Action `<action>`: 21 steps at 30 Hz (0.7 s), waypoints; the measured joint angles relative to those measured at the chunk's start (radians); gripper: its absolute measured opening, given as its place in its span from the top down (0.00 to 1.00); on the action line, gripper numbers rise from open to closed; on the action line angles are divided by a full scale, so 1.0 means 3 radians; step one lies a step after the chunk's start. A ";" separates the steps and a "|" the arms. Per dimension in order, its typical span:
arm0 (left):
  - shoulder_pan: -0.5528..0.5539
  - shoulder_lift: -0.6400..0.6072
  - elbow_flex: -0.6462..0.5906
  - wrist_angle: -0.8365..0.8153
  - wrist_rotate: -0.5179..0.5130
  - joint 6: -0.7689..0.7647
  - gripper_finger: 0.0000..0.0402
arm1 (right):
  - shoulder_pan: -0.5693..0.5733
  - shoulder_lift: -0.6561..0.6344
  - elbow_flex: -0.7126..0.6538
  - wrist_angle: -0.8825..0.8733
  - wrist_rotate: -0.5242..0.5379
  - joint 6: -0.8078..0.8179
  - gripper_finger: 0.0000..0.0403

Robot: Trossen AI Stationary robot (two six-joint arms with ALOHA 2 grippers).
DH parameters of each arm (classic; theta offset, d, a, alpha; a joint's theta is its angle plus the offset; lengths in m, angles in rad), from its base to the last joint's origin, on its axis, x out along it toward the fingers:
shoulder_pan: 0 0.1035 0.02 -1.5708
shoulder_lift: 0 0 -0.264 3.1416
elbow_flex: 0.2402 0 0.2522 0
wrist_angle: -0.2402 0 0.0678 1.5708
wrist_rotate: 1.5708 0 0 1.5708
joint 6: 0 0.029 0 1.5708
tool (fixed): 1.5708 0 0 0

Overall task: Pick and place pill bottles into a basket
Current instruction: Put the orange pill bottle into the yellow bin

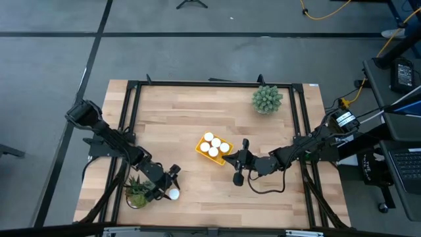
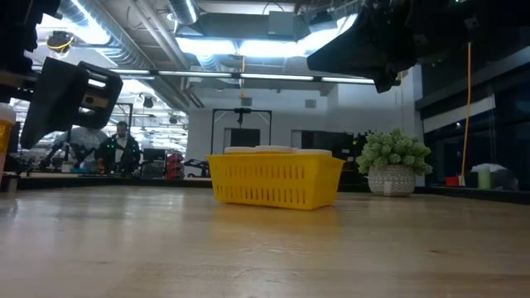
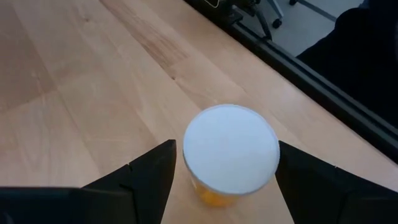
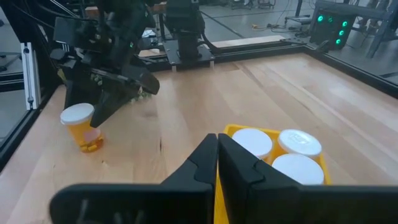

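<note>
The left gripper [image 3: 224, 177] sits low at the bench's [image 1: 197, 112] near edge, jaws apart and straddling the last loose pill bottle [image 3: 230, 152] — placed for a side grasp. The yellow basket [image 1: 212, 147] mid-bench already holds five capped bottles. The right gripper [image 4: 217, 158] waits just beside it, jaws together — clear of the left arm's path.

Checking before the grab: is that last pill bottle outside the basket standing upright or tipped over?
Upright: the pill bottle stands cap-up on the table, between the left gripper fingers.
</note>
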 joint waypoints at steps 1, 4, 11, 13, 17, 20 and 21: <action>0.0000 0.0009 0.0000 0.0006 -0.0001 0.0001 0.36 | 0.0001 0.0000 0.0000 -0.0001 0.0001 0.0000 0.96; 0.0000 0.0010 0.0000 0.0043 -0.0002 0.0017 0.36 | 0.0000 0.0000 0.0000 0.0000 0.0001 0.0000 0.96; 0.0000 0.0010 0.0000 0.0120 -0.0001 0.0034 0.39 | 0.0001 0.0000 0.0000 -0.0001 0.0000 0.0000 0.96; 0.0000 0.0010 0.0000 0.0116 -0.0001 0.0034 0.42 | 0.0000 0.0000 0.0000 -0.0001 0.0001 0.0000 0.96; 0.0000 0.0010 0.0000 0.0116 -0.0001 0.0034 0.46 | 0.0001 0.0000 0.0000 -0.0001 0.0000 0.0000 0.96; 0.0000 0.0010 0.0000 0.0115 -0.0001 0.0034 0.46 | 0.0000 0.0000 0.0000 -0.0001 0.0001 0.0000 0.96; 0.0000 0.0010 0.0000 0.0115 -0.0001 0.0034 0.46 | 0.0000 0.0000 0.0000 -0.0001 0.0000 0.0000 0.96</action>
